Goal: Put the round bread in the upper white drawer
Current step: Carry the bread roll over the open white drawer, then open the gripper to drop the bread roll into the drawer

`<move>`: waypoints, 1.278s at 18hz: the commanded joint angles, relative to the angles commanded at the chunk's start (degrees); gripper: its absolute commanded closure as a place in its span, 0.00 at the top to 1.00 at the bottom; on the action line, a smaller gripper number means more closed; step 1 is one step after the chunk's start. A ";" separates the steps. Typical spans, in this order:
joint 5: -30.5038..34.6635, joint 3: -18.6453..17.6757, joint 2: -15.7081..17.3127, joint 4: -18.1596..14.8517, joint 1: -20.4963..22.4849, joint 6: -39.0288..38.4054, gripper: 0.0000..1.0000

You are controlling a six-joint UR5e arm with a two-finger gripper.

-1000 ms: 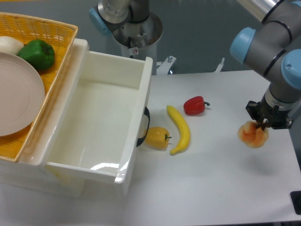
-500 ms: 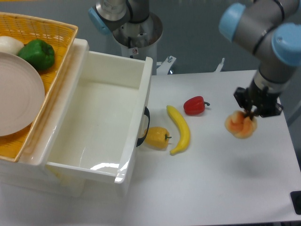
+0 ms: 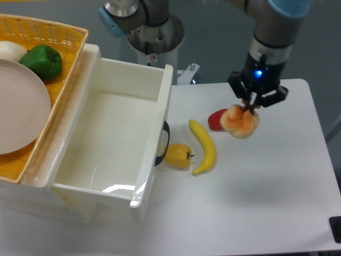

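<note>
The gripper (image 3: 249,108) is clenched on the round bread (image 3: 241,121), lifted off the table; the upper white drawer (image 3: 109,140) lies at nine o'clock.

Between the gripper (image 3: 249,108), gripping the bread (image 3: 241,121), and the drawer (image 3: 109,140), a banana (image 3: 204,146), red pepper (image 3: 216,119) and yellow pepper (image 3: 178,156) are lying low on the table (image 3: 256,197). The drawer is standing open-topped, its inside bare; right of the banana, bare tabletop is showing.
</note>
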 joint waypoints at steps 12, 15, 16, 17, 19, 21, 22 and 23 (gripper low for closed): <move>-2.46 -6.94 3.87 0.97 -14.15 -5.29 0.00; -2.55 -7.21 3.70 0.97 -15.83 -5.46 0.05; -2.55 -7.29 3.52 0.97 -16.09 -5.55 0.15; -2.55 -7.56 3.43 0.97 -16.27 -5.55 0.30; -2.73 -7.74 3.26 1.05 -17.06 -5.55 0.39; -3.78 -7.74 2.99 2.63 -17.59 -5.46 0.66; -3.96 -7.82 2.73 3.86 -17.76 -5.55 0.76; -3.96 -8.00 2.73 4.56 -17.85 -5.46 0.84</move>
